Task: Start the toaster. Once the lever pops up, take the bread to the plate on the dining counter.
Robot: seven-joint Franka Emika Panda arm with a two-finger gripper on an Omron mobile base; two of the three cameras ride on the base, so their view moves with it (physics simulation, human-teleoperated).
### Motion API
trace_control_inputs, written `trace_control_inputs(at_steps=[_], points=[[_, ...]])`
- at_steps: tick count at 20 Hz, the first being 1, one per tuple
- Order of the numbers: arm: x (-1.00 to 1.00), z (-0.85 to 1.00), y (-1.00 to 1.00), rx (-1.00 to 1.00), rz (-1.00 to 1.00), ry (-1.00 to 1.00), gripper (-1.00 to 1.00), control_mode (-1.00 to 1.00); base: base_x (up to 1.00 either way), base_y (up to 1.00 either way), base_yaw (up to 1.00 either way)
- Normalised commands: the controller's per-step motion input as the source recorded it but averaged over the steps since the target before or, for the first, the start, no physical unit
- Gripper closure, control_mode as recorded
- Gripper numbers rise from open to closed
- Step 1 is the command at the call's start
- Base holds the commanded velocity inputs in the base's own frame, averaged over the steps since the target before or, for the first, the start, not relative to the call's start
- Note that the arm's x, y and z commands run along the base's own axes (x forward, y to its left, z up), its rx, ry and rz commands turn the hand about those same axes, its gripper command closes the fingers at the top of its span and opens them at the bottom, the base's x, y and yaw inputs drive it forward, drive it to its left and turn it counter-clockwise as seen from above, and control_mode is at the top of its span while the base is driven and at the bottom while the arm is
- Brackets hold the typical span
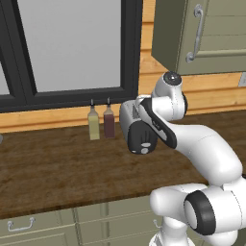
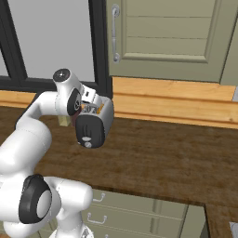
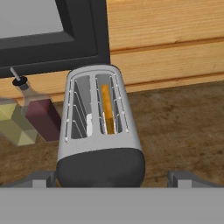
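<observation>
While base views only partly show the slots, the hand view shows bread (image 3: 106, 109) inside the toaster (image 3: 98, 131), pincer (image 3: 113, 178) spread open.

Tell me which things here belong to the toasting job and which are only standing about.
For the job:
- toaster
- bread, in the toaster's right slot
- end effector, open

Standing about:
- yellow bottle
- dark red bottle

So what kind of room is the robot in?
It looks like a kitchen. A silver toaster with bread in one slot sits on a wooden counter, two little bottles stand by the window, and green cabinets hang above.
</observation>
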Motion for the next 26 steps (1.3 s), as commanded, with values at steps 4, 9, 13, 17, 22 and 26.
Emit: trace_control_inputs(at_steps=[4,9,13,17,22,26], points=[[0.00,0.00,0.00,0.00,0.00,0.00,-1.00,-1.00,0.00,0.00,0.00],[0.00,0.00,0.00,0.00,0.00,0.00,-1.00,-1.00,0.00,0.00,0.00],[0.00,0.00,0.00,0.00,0.00,0.00,-1.00,-1.00,0.00,0.00,0.00],[0.00,0.00,0.00,0.00,0.00,0.00,-1.00,-1.00,0.00,0.00,0.00],[0.00,0.00,0.00,0.00,0.00,0.00,-1.00,-1.00,0.00,0.00,0.00],[0.00,0.00,0.00,0.00,0.00,0.00,-1.00,-1.00,0.00,0.00,0.00]])
